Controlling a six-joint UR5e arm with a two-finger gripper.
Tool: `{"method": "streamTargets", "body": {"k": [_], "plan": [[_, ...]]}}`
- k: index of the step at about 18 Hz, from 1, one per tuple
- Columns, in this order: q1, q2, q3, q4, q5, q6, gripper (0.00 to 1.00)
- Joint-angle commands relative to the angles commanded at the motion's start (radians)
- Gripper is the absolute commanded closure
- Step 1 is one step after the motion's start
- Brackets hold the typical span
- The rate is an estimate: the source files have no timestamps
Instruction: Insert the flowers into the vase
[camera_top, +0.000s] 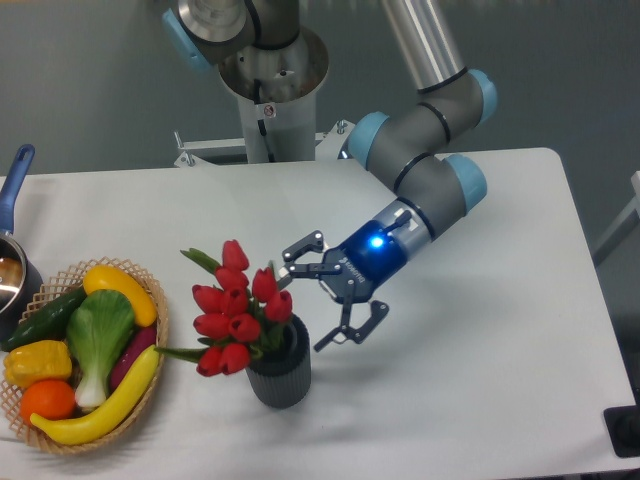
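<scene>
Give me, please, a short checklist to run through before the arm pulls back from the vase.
1. Claw open: ok, fingers spread wide.
2. Claw clear of the flowers: not yet, the upper fingertip is still against them.
3. Stems inside the vase: ok, though the bunch leans left.
4. Vase upright: ok.
5. Bunch settled and stable: cannot tell.
6. Basket clear of the retreat path: ok, it sits at the far left.
</scene>
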Motion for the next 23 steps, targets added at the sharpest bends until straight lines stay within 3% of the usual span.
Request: {"method": "streamTargets", "body": {"k": [7, 14, 17, 19, 23], "plan": [[0.126, 0.031, 0.047, -0.002, 0.133, 0.0, 0.0], [0.152, 0.06, 0.167, -0.011, 0.543, -0.031, 0.0], [0.146, 0.063, 0.221, -0.032, 0.808, -0.041, 0.0], [0.144, 0.052, 0.253, -0.089, 0.928, -0.04, 0.0], [0.121, 0.034, 0.351, -0.292, 1.136, -0.032, 0.0]]}}
